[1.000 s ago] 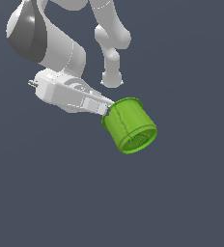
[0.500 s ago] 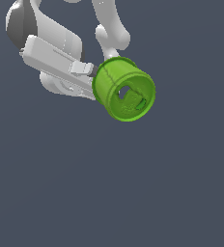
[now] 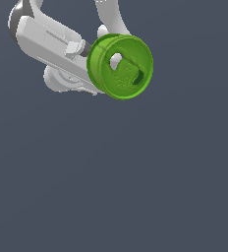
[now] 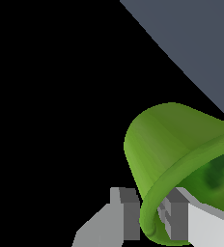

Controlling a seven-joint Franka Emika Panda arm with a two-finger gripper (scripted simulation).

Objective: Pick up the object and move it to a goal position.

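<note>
The object, a bright green cup [image 3: 120, 66], hangs in the air near the top of the exterior view, tipped on its side with its holed base facing the camera. My white gripper [image 3: 102, 58] comes in from the exterior view's left and is shut on the cup's wall. One finger is outside the wall and the other shows inside the cup. In the wrist view the cup [image 4: 172, 144] fills the lower corner, and its thick rim sits pinched between two grey fingers [image 4: 128, 212].
White arm links [image 3: 110, 15] curve up behind the cup. Everything else is a plain dark grey background [image 3: 135, 187] with no other objects. A large black area [image 4: 46, 96] covers much of the wrist view.
The gripper has risen with the cup and rotated, so the cup's base has turned from pointing down and sideways to facing the exterior camera. The grip stays shut.
</note>
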